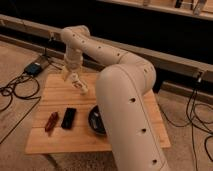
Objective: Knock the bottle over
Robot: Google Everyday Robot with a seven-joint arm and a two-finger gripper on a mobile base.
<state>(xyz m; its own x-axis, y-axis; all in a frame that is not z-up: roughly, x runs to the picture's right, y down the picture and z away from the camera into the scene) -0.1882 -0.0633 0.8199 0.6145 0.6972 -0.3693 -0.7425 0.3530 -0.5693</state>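
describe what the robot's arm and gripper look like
The arm is thick, rounded and off-white, built of bulbous tube segments dotted with small dark round holes. No cables or markings show on it. The gripper, above the far left of the wooden table, is the same pale colour and much slimmer.
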